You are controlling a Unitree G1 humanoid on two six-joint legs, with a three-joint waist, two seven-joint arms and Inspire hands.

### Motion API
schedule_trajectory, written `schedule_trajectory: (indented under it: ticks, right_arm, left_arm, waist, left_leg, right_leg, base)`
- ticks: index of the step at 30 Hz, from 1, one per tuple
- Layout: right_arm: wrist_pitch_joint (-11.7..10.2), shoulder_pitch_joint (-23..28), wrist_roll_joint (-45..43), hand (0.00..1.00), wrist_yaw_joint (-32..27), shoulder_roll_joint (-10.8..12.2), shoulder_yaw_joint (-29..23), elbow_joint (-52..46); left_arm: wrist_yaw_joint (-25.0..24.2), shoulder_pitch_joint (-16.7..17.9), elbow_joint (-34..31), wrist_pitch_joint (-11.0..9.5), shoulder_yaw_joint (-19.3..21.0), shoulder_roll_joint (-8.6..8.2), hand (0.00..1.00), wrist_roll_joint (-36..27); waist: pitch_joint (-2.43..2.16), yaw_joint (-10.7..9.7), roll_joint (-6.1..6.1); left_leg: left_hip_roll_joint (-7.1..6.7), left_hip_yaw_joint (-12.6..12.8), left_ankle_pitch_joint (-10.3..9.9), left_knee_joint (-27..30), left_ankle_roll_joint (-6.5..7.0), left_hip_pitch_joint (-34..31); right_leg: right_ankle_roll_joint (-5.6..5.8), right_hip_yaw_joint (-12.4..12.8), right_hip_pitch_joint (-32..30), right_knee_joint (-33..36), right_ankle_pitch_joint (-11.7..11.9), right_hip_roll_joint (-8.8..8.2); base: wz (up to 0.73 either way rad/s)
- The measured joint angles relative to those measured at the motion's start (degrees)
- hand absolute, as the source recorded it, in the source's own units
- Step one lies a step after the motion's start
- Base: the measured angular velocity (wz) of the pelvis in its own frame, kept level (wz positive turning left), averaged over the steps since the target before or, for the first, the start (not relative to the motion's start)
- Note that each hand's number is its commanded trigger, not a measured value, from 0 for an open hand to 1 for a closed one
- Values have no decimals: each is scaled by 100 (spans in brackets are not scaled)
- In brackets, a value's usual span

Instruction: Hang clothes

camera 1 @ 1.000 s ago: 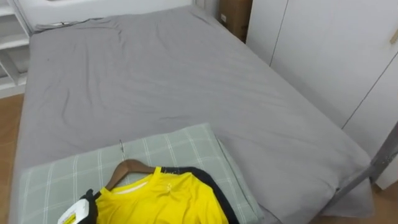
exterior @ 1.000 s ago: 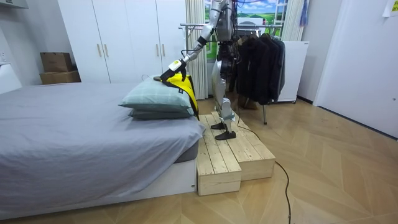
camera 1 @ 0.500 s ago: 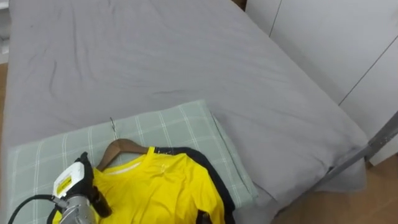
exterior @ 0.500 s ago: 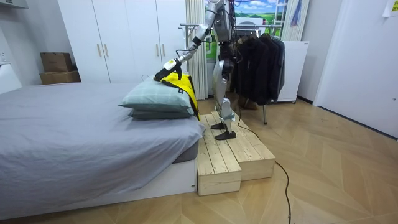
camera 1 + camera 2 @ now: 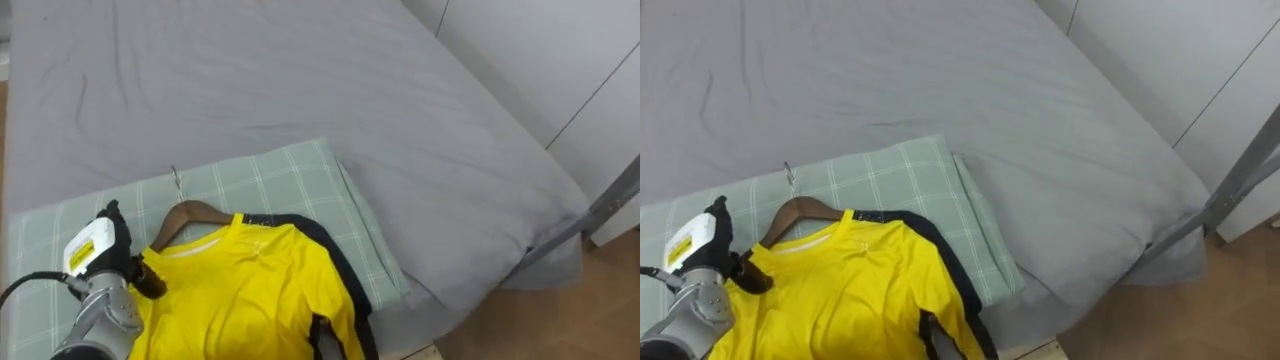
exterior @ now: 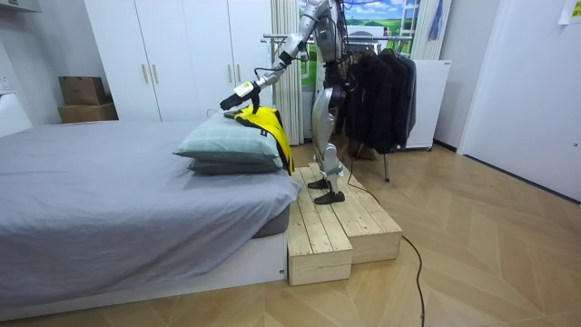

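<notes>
A yellow shirt on a wooden hanger lies on a green checked pillow at the near end of the bed. The hanger's metal hook points away from me. A dark garment edge shows under the shirt's right side. My left hand comes in from the lower left and rests at the shirt's left shoulder, beside the hanger's end. In the room view I stand on a wooden platform by the bed, my left hand stretched out over the pillow.
The grey bed runs away from me. A grey metal bar slants across the right edge. Behind me stands a clothes rack with dark garments. White wardrobes line the walls.
My left hand has come up from the lower left and forward across the pillow to the shirt's left shoulder. The eye view has shifted, so the pillow sits higher in it.
</notes>
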Motion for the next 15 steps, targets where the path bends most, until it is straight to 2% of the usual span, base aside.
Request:
schedule_trajectory:
  ticks: [4,8,15]
  right_arm:
    - [-4,-10,119,0,-8,-38,222,-18]
    - [-1,-106,118,0,-15,-47,412,-26]
    - [1,-126,125,0,-45,-62,415,-47]
  left_arm:
    - [2,0,3,-9,-250,2,0,-53]
    - [-2,0,21,-20,-263,2,0,-118]
    - [-9,1,27,-19,-260,5,0,-278]
  waist:
    - [0,-12,-2]
    - [1,-14,-6]
    - [-2,-6,-19]
  left_leg:
    - [-1,50,2,5,1,-4]
    - [1,114,1,4,1,-12]
    - [-15,145,2,79,1,-100]
  right_leg:
    - [-5,49,-51,71,-7,0]
    - [-4,114,-111,116,-7,7]
    - [-12,123,-238,229,-70,-20]
  base:
    - [-6]
    - [-8]
    - [-1]
